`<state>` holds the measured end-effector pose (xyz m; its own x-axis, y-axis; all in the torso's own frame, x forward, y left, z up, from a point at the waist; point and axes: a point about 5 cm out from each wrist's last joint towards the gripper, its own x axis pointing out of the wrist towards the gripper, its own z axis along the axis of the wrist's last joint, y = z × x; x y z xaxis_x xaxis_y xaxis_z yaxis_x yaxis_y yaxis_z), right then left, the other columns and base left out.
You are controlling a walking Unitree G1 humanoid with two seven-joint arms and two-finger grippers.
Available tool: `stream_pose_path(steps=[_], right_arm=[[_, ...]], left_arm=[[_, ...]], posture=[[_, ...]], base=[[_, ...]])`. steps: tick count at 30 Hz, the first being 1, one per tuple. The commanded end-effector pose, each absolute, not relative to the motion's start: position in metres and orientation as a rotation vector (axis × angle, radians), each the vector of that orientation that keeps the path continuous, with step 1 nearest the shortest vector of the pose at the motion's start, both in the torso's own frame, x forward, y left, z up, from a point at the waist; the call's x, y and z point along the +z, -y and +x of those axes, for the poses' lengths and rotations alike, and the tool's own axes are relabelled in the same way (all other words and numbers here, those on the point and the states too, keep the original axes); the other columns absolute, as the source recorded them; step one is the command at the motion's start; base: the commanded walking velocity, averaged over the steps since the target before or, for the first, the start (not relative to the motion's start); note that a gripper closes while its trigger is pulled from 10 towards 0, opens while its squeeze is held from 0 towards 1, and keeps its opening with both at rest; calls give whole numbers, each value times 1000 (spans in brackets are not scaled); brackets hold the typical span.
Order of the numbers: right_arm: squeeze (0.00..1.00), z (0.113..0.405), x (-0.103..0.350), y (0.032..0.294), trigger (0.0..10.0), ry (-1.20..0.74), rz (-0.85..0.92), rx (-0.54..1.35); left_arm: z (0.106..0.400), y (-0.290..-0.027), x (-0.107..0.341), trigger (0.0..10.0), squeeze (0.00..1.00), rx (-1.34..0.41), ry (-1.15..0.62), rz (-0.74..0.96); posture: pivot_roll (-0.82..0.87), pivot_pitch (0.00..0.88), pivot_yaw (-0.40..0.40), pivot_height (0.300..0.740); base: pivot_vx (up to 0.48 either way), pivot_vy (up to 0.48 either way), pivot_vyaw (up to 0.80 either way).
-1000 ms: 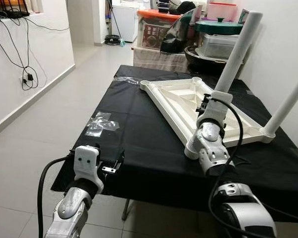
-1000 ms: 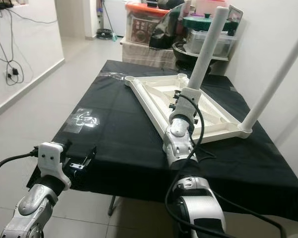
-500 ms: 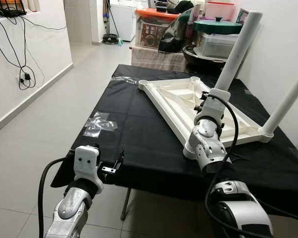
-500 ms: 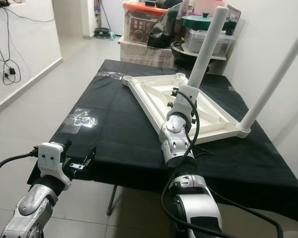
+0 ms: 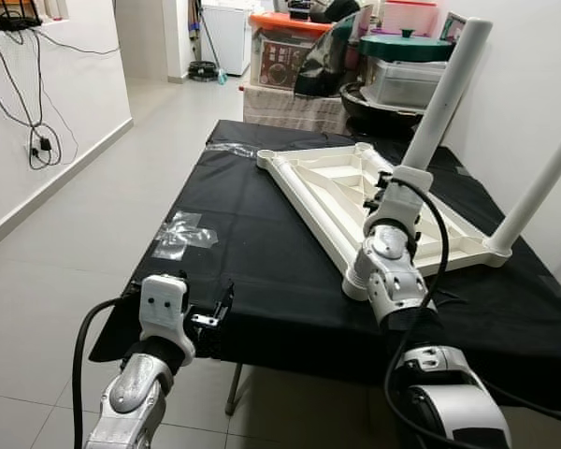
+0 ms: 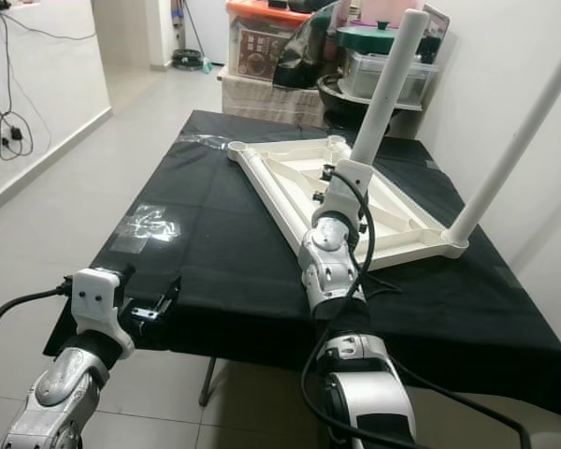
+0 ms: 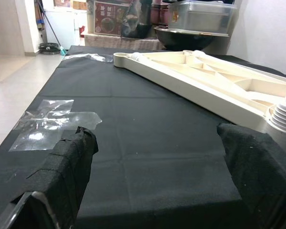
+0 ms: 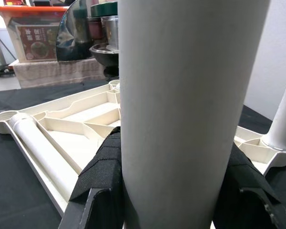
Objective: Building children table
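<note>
2 legs (image 5: 446,94) stand upright in the upturned tabletop (image 5: 355,192) on the black surface (image 5: 262,253); a third lies loose inside the frame. Over the last second the right gripper (image 8: 171,181) has stayed put, its fingers (image 8: 102,171) pinching the nearer leg low down. The whole scene has shifted a little, so the head moved and the parts did not. That suggests the leg is still being seated. Left gripper (image 5: 210,318) hovers at the near edge, fingers (image 7: 66,162) spread and empty.
</note>
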<state>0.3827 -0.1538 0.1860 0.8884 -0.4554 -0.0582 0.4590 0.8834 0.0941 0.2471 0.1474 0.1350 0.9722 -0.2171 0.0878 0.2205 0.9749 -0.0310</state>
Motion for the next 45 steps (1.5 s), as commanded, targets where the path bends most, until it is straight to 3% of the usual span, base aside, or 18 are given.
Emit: stream_pose_path(steps=[1, 28, 29, 30, 31, 33, 45], right_arm=[[149, 373, 144, 160, 10000, -239, 118, -502], [110, 371, 167, 157, 10000, -173, 108, -468], [243, 371, 168, 158, 10000, -168, 110, -468], [533, 371, 169, 158, 10000, -162, 111, -469], [533, 371, 169, 158, 10000, -162, 111, -469], [1000, 370, 173, 158, 10000, -137, 109, -469], [1000, 366, 201, 159, 10000, 8, 130, -454]], left_arm=[[249, -144, 133, 10000, 0, -232, 79, -44], [249, -142, 131, 10000, 0, -242, 74, -50], [249, -142, 131, 10000, 0, -243, 75, -49], [249, -141, 131, 10000, 0, -245, 76, -49], [249, -141, 131, 10000, 0, -245, 76, -49], [249, -141, 132, 10000, 0, -249, 77, -49], [251, -140, 131, 10000, 0, -262, 77, -46]], posture=[[77, 0, -103, 740], [73, 0, -103, 740], [75, 0, -102, 740], [76, 0, -100, 740], [76, 0, -100, 740], [75, 0, -96, 740], [66, 0, -84, 740]], base=[[0, 0, 0], [0, 0, 0], [0, 0, 0], [0, 0, 0], [0, 0, 0], [0, 0, 0], [0, 0, 0]])
